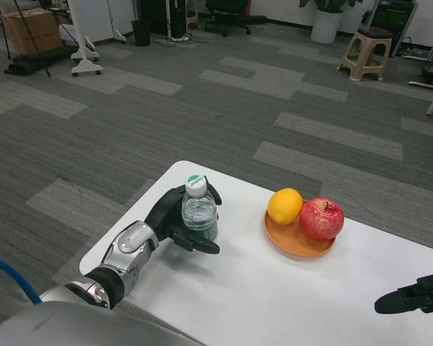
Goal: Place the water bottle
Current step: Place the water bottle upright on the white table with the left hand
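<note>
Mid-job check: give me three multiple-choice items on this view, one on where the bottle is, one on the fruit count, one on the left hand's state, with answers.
1. Where is the water bottle?
A. On the orange plate
B. Near the table's far left corner, left of the plate
C. On the floor

2. How many fruits lie on the orange plate?
A. One
B. Two
C. Four

3. What is the left hand doing?
A. Gripping the upright bottle
B. Resting on the plate
C. Holding the apple

Answers:
1 B, the bottle stands on the white table, apart from the plate.
2 B, an orange and a red apple.
3 A, black fingers wrap the bottle; the right hand holds nothing.
</note>
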